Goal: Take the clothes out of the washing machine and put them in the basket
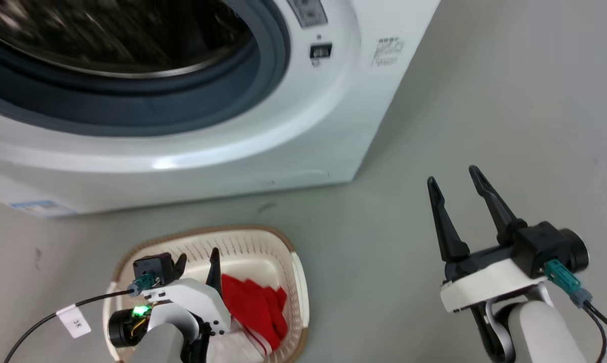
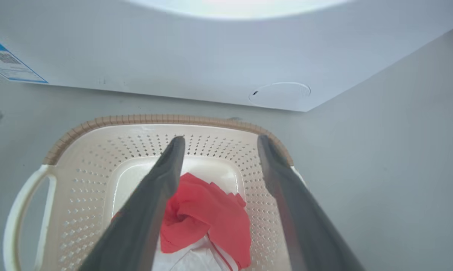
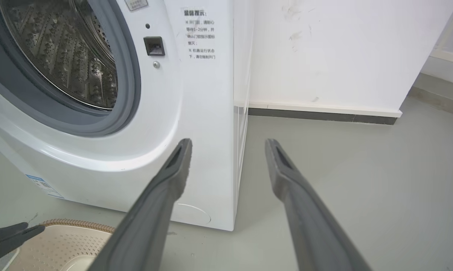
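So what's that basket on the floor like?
The basket is cream-white plastic, a rounded rectangle with small holes in its walls, a brown woven-look rim and a loop handle at the side. It stands upright on the grey floor just before the washing machine. Red clothes, with some white showing, lie crumpled inside. The left gripper hangs open over it, holding nothing.

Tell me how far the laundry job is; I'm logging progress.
Done: red clothes lie in the basket. In hand: nothing; the left pincer hangs open over the basket, the right pincer open above the floor. Left: the washing machine's drum shows no clothes where visible, so possibly nothing.
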### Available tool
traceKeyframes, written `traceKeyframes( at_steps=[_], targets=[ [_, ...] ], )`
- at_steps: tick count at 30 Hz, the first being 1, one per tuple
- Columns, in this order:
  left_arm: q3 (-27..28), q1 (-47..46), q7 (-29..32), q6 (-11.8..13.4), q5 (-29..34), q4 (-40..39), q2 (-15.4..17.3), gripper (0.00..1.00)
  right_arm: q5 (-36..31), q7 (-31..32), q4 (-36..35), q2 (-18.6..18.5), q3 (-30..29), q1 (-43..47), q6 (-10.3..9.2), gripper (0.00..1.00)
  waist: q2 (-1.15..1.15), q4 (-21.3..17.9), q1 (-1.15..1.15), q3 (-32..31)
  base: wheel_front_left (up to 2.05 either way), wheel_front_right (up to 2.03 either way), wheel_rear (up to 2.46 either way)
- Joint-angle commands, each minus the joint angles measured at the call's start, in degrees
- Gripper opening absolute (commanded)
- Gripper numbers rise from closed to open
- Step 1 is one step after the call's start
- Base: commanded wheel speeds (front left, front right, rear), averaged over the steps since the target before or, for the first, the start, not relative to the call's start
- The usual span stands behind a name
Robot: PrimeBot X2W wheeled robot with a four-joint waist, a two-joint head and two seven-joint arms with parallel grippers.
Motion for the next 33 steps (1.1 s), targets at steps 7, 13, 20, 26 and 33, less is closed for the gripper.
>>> traceKeyframes(
  at_steps=[7,13,20,26,33],
  targets=[
    [2.7,7.3,-0.1,1.4,5.3,-15.8,-0.2,1.00,-1.2,2.1,-2.0,0.0,-2.2,4.3,-0.04,1.00,0.00,2.8,0.00,-10.9,0.00,0.00,0.00],
    [4.1,12.9,-0.1,2.7,9.7,-30.5,-0.3,1.00,-1.6,3.7,-3.9,0.0,-3.3,7.2,-0.04,1.00,0.00,3.2,0.00,-15.6,0.00,0.00,0.00],
    [4.6,18.8,-0.1,3.5,13.5,-43.5,0.1,1.00,-2.0,5.6,-5.6,0.0,-3.7,10.5,-0.04,1.00,0.00,3.7,0.00,-19.7,0.00,0.00,0.00],
    [4.4,22.7,-0.1,4.0,14.8,-48.1,0.6,1.00,-2.2,6.5,-6.7,0.0,-4.0,13.0,-0.04,1.00,0.00,3.9,0.00,-21.2,0.00,0.00,0.00],
    [4.3,24.9,0.7,4.5,14.4,-49.2,1.0,1.00,-1.3,6.9,-7.1,0.0,-3.7,14.5,-0.04,1.00,0.00,3.8,0.00,-21.7,0.00,0.00,0.00]
  ],
)
